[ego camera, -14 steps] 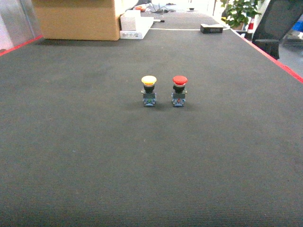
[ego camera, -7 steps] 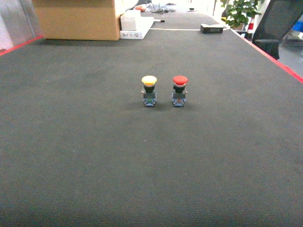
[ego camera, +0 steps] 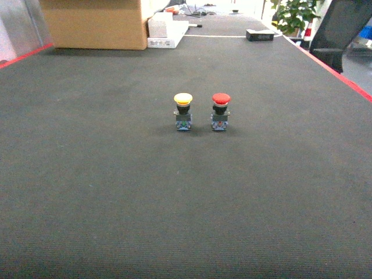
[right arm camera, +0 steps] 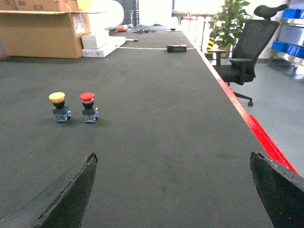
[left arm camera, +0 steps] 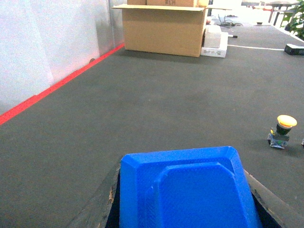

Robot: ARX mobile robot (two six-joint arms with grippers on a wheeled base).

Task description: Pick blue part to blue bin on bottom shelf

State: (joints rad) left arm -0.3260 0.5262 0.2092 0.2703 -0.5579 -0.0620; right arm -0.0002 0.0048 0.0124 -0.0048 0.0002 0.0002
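While the left wrist view is filled at its lower edge by a glossy blue moulded-plastic part (left arm camera: 187,190) with bevelled corners and a raised, finely ribbed centre panel, that part sits squarely between the left gripper (left arm camera: 185,209)'s two dark, rough-edged fingers (left arm camera: 97,209), whose jaws are closed in against its sides and pinch it just above the dark ribbed carpet surface (left arm camera: 156,104). Ahead and to the right of those jaws stands a small push-button switch with a domed yellow cap (left arm camera: 284,130) on a black neck and a blue-grey block base. The right gripper (right arm camera: 173,190) has its two black, worn fingers (right arm camera: 76,190) spread wide apart with only carpet between them. Well ahead and to the left of these jaws the yellow-capped switch stands upright beside a matching push-button switch with a red mushroom cap (right arm camera: 88,107), the two close together but apart. Far beyond, left of the jaws, an open brown cardboard box (right arm camera: 42,26) rests on the carpet with its flaps raised; its contents cannot be seen. A flat white box (right arm camera: 102,43) lies just beside it. Off the carpet's red border strip (right arm camera: 256,128), to the right, stands a black mesh office chair (right arm camera: 247,47) beside a leafy green potted plant (right arm camera: 230,19).
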